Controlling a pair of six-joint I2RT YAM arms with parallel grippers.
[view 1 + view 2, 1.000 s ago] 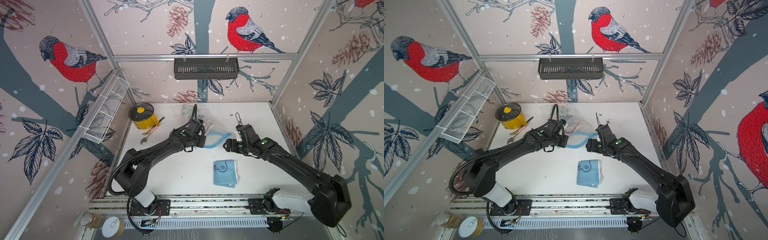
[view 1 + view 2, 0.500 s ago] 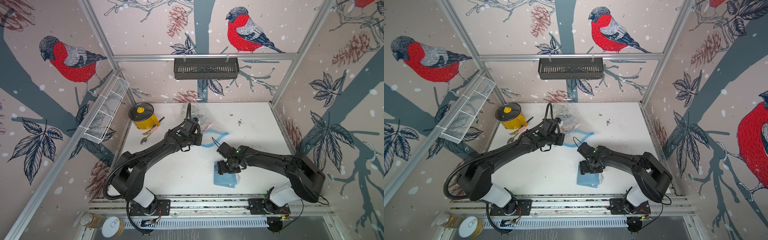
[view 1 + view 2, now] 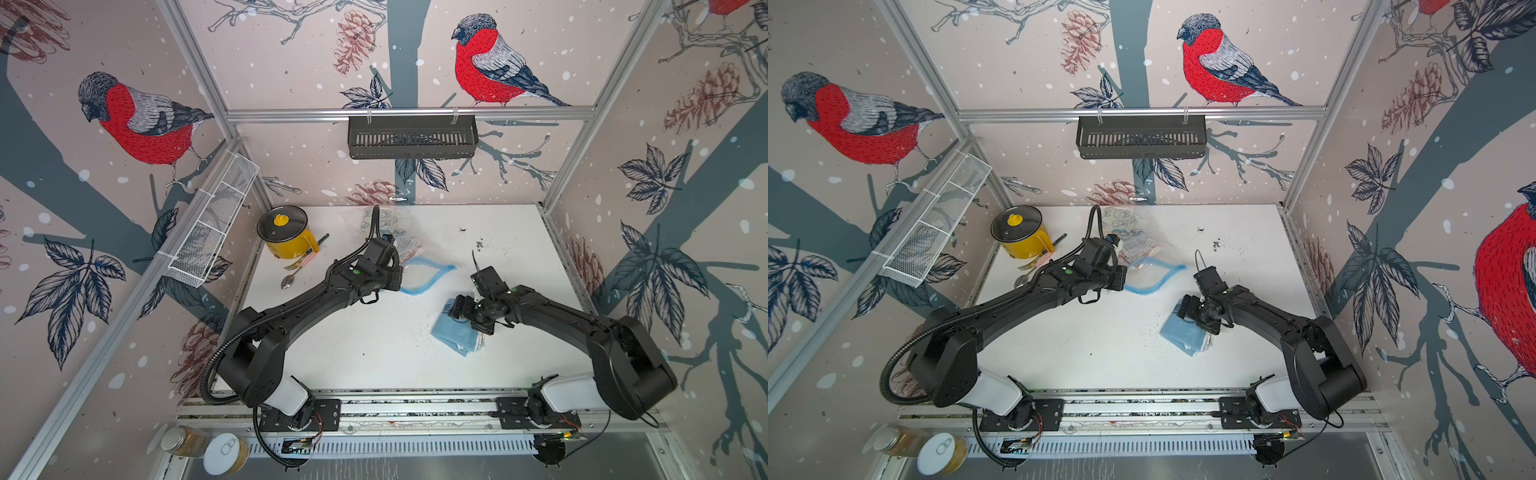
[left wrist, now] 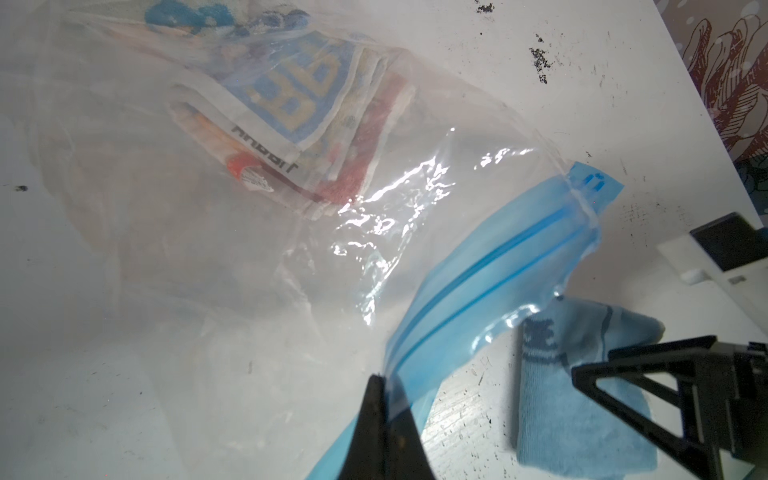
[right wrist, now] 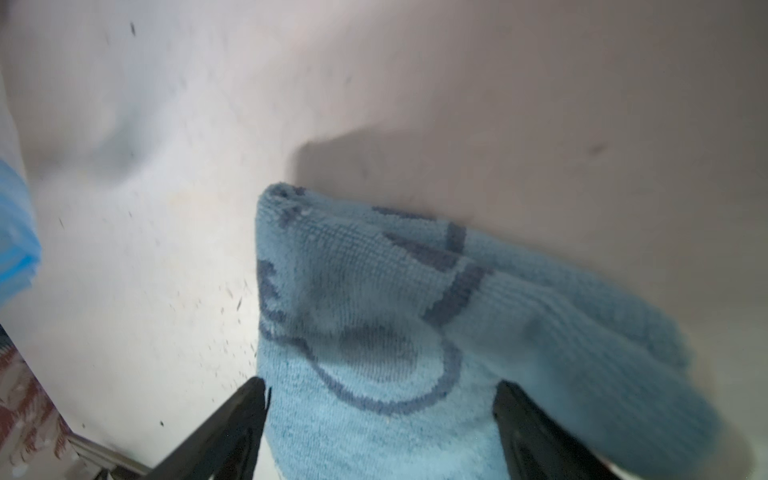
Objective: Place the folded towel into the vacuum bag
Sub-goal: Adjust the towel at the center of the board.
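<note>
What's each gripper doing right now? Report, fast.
Left gripper: shut on the blue zip strip of the vacuum bag.
Right gripper: open, jaws either side of the folded towel, not closed on it.

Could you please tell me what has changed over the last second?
The right gripper swung back from the mouth of the clear plastic vacuum bag to the folded light-blue towel, jaws open astride it; the towel has turned slightly. The left gripper stayed shut on the bag's blue zip strip.
</note>
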